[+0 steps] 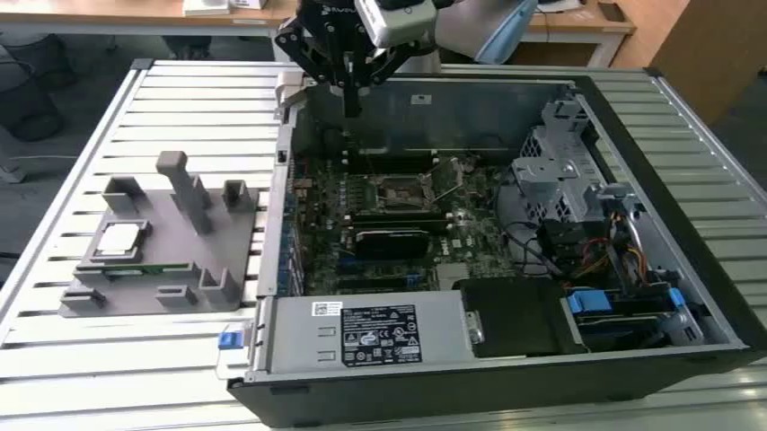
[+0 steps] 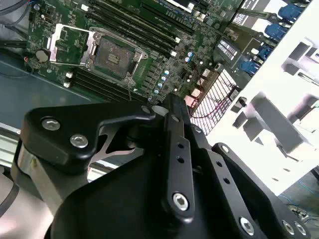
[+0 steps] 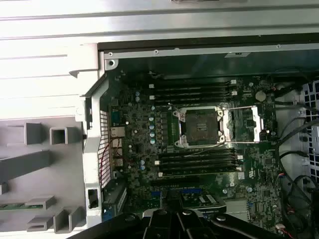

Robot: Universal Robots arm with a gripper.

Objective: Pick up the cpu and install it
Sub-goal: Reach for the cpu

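One small flat square, the cpu, lies in a shallow seat on a grey holder. The holder stands on the slatted bench outside the case, off that case's side wall toward the exterior view's left. The cpu's top is pale silver-white and plain, and a thin darker rim runs round its edge. It sits level and face up, with nothing touching it. Just beside it on the same holder, a narrow green memory stick lies along a slot.

The jaws hang above the case's far wall, near the corner toward the exterior view's left, well apart from the cpu. In the exterior view their two fingers meet in one narrow tip, clenched on nothing, and point straight down into the open case.

Inside the case the green board lies flat on the floor. The socket sits about mid-board. In the first wrist view its metal frame is swung open to one side and its dark square bed is bare. Long dark memory slots run along two opposite sides of it. A silver power supply fills the case's near wall, and a grey drive cage with loose cables stands on the case's side toward the exterior view's right.

In the second wrist view the black linkage of the jaws fills the foreground, with the open socket beyond it and the pale holder outside the case wall.
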